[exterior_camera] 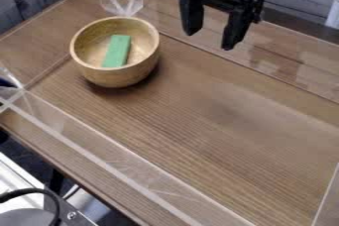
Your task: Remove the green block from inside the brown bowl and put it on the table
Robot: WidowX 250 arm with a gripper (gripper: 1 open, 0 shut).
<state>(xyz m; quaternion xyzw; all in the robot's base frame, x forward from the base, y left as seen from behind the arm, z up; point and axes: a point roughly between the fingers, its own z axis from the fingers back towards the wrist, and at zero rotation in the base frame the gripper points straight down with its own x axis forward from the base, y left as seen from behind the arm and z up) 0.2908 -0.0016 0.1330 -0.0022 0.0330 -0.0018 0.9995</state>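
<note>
The green block (117, 51) lies flat inside the brown bowl (93, 67), which sits on the table (225, 111) at the left. My gripper (212, 30) hangs to the right of the bowl, above the tabletop, pointing down. Its two black fingers stand wide apart with nothing between them.
Clear low walls (79, 131) run along the table's edges, with a taped corner (122, 2) just behind the bowl. Bare wood-grain surface stretches from the bowl to the right and front.
</note>
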